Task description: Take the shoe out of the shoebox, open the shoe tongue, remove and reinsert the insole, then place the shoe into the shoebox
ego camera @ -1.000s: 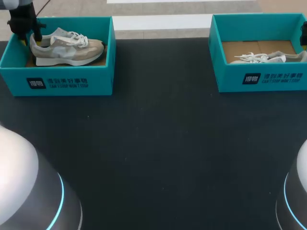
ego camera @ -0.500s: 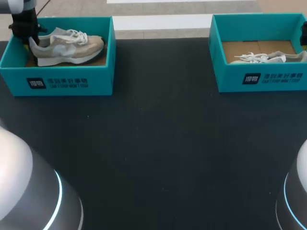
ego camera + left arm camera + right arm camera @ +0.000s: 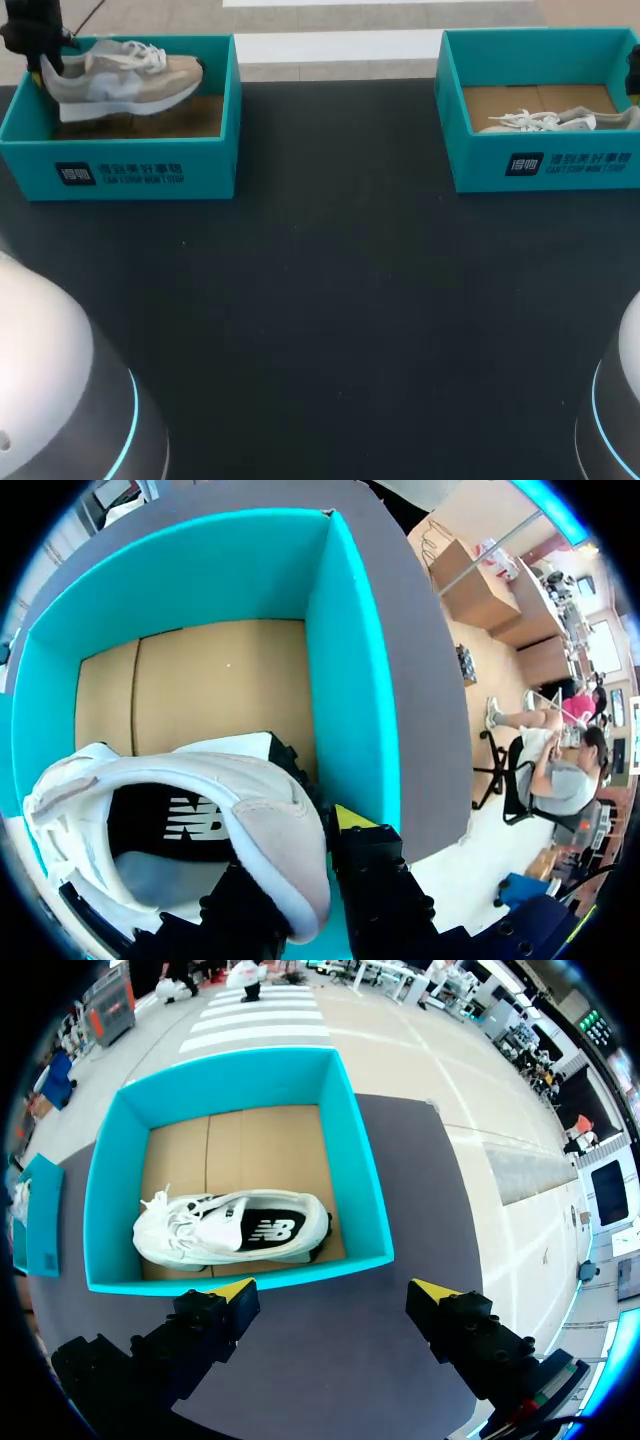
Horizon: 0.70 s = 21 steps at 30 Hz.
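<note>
A dark table (image 3: 330, 300) carries two teal boxes well apart, the left box (image 3: 120, 170) at the far left and the right box (image 3: 540, 165) at the far right, each with a cardboard floor. Over the left box a beige-and-white shoe (image 3: 120, 80) hangs level, off the floor, toe toward the table's middle and heel over the box's left end. The head view shows its full side profile and the shadow it throws on the cardboard. The left wrist view looks instead down into the shoe's (image 3: 180, 800) opening, showing the black insole inside and the bare floor beneath. A second shoe (image 3: 545, 121), white with loose laces, sits upright in the right box. From the head view only its upper edge clears the front wall, while the right wrist view takes in the whole second shoe (image 3: 235, 1230) and its black insole. The left gripper (image 3: 300, 865) clamps the shoe's heel between both fingers. The right gripper (image 3: 335, 1295), fingers spread wide and holding nothing, hovers over the table just outside the right box's near wall.
</note>
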{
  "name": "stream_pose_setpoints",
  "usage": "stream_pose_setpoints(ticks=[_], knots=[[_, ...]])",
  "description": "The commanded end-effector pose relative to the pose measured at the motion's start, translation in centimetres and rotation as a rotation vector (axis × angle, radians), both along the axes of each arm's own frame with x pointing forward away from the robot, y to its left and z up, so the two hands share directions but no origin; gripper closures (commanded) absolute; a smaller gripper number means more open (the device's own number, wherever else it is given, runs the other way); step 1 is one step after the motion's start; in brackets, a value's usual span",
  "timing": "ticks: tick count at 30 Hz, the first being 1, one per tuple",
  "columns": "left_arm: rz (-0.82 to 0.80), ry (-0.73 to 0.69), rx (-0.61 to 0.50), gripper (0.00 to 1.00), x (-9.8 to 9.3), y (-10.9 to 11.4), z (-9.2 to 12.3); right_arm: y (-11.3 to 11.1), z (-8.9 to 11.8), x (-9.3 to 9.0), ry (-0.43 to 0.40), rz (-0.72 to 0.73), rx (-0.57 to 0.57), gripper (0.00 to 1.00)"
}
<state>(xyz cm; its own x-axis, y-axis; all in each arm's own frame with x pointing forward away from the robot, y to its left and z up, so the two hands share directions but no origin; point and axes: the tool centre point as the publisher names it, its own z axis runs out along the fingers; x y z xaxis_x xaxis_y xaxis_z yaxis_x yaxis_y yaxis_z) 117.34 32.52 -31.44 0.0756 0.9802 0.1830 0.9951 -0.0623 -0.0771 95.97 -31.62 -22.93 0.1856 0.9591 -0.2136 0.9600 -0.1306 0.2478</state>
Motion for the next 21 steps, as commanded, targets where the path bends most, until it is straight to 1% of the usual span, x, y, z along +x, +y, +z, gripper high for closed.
stream_pose_setpoints(ticks=[1, 5, 7, 12, 21], knots=[[0.003, 0.016, -0.025, 1.0, 0.0, 0.8, 5.6, 0.0, 0.0, 0.0, -0.001, -0.001, 0.0, 0.0], [-0.003, -0.044, -0.036, 1.0, -0.3, 1.0, 8.1, 0.0, 0.0, 0.0, -0.001, -0.001, 0.0, 0.0], [-0.019, -0.074, -0.059, 1.0, -0.5, 1.1, 9.6, 0.0, 0.0, 0.0, -0.001, -0.001, 0.0, 0.0], [-0.031, -0.14, -0.087, 1.0, -0.6, 1.4, 12.2, 0.0, 0.0, 0.0, -0.001, -0.001, 0.0, 0.0], [-0.031, -0.14, -0.087, 1.0, -0.6, 1.4, 12.2, 0.0, 0.0, 0.0, -0.001, -0.001, 0.0, 0.0]])
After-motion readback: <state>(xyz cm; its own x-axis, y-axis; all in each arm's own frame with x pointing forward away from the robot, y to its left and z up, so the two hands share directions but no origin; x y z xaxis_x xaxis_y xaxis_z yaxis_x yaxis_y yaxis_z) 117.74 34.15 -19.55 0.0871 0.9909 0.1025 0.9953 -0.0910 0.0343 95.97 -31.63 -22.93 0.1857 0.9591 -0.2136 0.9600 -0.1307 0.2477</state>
